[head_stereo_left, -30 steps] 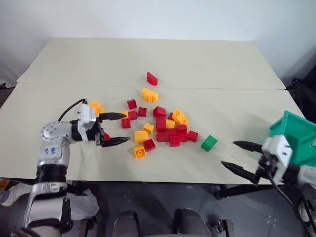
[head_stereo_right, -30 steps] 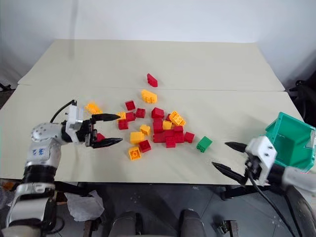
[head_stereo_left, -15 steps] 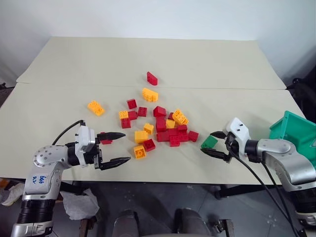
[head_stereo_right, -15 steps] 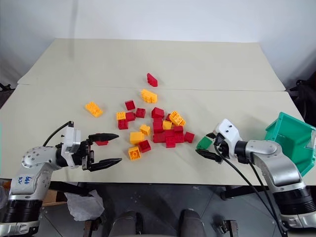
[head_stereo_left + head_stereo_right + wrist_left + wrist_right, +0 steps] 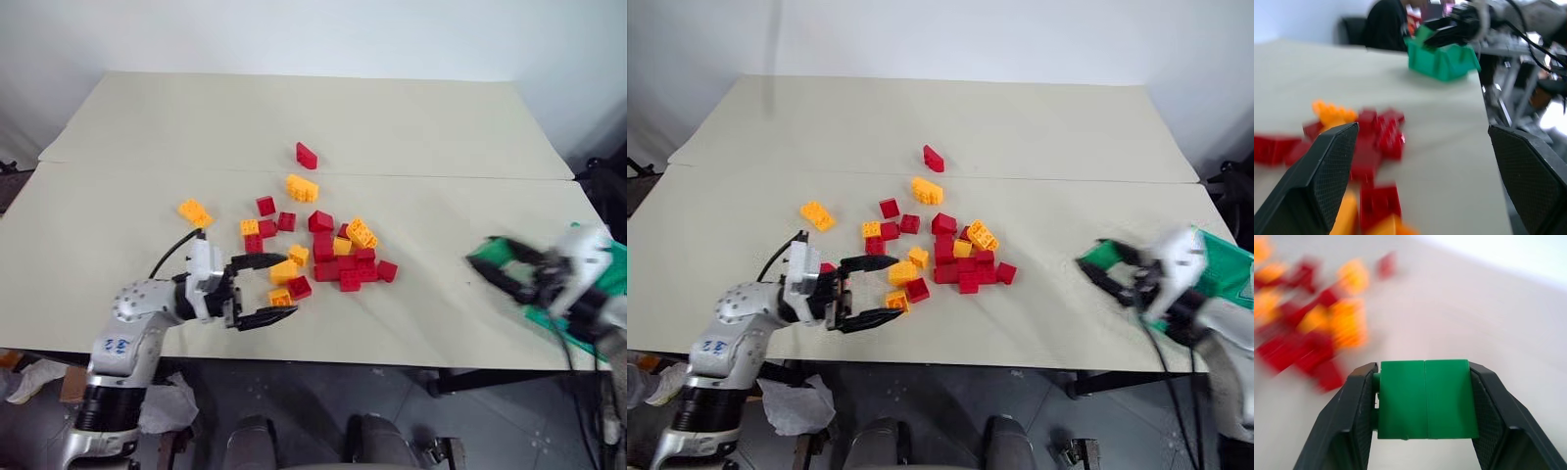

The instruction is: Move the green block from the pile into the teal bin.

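Observation:
The green block (image 5: 1425,399) is clamped between the two black fingers of my right gripper (image 5: 487,264), which is shut on it and holds it above the table's right side. Just to the right, the teal bin (image 5: 1229,264) is partly covered by the right hand. It also appears in the left wrist view as the teal bin (image 5: 1442,61). The pile (image 5: 323,250) of red and yellow-orange bricks lies mid-table. My left gripper (image 5: 289,284) stands open at the pile's near left edge, pointing right, with nothing between its fingers.
Stray bricks lie apart from the pile: a red one (image 5: 306,156) further back and an orange one (image 5: 194,211) to the left. The beige table (image 5: 441,137) ends at a near edge just below both grippers. A dark-clothed person (image 5: 1386,24) sits beyond the bin.
The right gripper closed on the green block, lifted it off the table and carried it right toward the teal bin. The left gripper, still open, moved right up to the pile.

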Robot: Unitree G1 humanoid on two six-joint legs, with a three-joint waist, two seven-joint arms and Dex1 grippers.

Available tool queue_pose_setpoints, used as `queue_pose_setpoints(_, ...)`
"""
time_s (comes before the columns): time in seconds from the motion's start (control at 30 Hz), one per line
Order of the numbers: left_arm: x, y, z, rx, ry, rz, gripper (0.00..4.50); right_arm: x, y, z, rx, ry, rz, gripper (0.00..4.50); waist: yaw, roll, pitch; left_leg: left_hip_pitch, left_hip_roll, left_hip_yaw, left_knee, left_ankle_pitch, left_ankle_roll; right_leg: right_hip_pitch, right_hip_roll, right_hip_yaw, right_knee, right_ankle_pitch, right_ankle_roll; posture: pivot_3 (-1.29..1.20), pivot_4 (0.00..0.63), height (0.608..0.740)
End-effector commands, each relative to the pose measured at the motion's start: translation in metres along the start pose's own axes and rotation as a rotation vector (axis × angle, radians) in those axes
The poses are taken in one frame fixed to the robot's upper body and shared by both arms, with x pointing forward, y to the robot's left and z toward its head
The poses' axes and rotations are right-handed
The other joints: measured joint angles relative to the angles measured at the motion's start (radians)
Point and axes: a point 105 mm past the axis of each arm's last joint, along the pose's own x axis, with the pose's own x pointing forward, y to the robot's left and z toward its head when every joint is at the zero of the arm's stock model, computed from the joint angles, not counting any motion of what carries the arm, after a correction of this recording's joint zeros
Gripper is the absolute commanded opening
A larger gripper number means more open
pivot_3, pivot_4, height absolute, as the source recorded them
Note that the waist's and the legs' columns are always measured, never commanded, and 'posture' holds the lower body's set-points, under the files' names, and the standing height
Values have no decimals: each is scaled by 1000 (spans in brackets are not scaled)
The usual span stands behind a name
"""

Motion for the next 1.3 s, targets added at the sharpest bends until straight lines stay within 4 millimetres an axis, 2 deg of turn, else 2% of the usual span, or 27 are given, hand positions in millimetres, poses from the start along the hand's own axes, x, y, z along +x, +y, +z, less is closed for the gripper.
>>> queue_pose_setpoints(0.03, 21, -2, -1, 41, 13, -12, 4500, -44, -48, 24, -136, -36, -342, 2131, -2, 0, 0, 0, 0, 0, 0, 0, 0, 0, 0, 0, 0, 0, 0, 0, 150, 740)
queue_pose_setpoints(0.1, 28, 2, -5, 45, 30, 1, 4500, -59, -65, 18, -185, 32, -471, 2131, -10, 0, 0, 0, 0, 0, 0, 0, 0, 0, 0, 0, 0, 0, 0, 0, 150, 740)
queue_pose_setpoints(0.2, 34, 1, -7, 34, 33, -16, 4500, -68, -76, -2, -142, 144, -525, 2131, -18, 2, -1, 2, 0, 0, 0, 0, 0, 0, 0, 1, 0, 0, 0, 0, 150, 740)
queue_pose_setpoints(0.53, 36, 6, -6, 53, 36, -19, 4500, -50, -89, -34, -25, 224, -468, 2131, -22, 6, -3, 2, 0, 1, 0, 0, 0, 1, 0, 2, 0, 0, 0, 0, 150, 740)
queue_pose_setpoints(0.67, 28, 14, -3, 65, 37, 27, 4500, -43, -98, -33, -58, 225, -487, 3481, -14, 7, -3, 2, 0, 1, -1, 0, 0, 0, 0, 2, 0, 0, 0, 0, 150, 740)
queue_pose_setpoints(0.77, 20, 12, -1, 69, 35, 19, 4500, -42, -102, -30, -52, 246, -466, 4486, -13, 7, -3, 2, 0, 1, -1, 0, 0, 0, 0, 2, -1, 0, 0, 0, 150, 740)
queue_pose_setpoints(0.9, 11, 6, 0, 67, 41, -9, 4500, -40, -103, -12, -77, 203, -408, 4486, -12, 7, -3, 2, 0, 1, -1, 0, 0, 0, 0, 2, -1, 0, 0, 0, 150, 740)
queue_pose_setpoints(1.0, 0, 9, -4, 75, 77, 5, 4500, -28, -83, 17, -95, 60, -241, 4486, -12, 7, -3, 2, 0, 1, -1, 0, 0, 0, 0, 2, -1, 0, 0, 0, 150, 740)
queue_pose_setpoints(1.07, -12, 11, -5, 75, 96, 27, 4500, -18, -56, 30, -91, -3, -72, 4486, -14, 7, -3, 2, 0, 1, -1, 0, 0, 0, 0, 2, -1, 0, 0, 0, 150, 740)
queue_pose_setpoints(1.13, -34, 16, -8, 106, 134, 73, 4500, -4, -11, 27, -100, 17, 171, 4486, -18, 7, -3, 2, 0, 1, -1, 0, 0, 0, 1, 2, -1, 0, 0, 0, 150, 740)
queue_pose_setpoints(1.2, -51, 23, -13, 106, 178, 128, 4500, 2, 17, 20, -111, 13, 314, 4486, -22, 7, -3, 3, 0, 1, -3, 0, 0, 0, 1, 2, -1, 0, 0, 0, 150, 740)
queue_pose_setpoints(1.3, -85, 21, -25, 86, 303, 205, 4500, 10, 63, -1, -69, -19, 540, 4486, -23, 5, -3, 2, 0, 1, -2, 0, 0, 0, 1, 2, -2, 0, 0, 0, 150, 740)
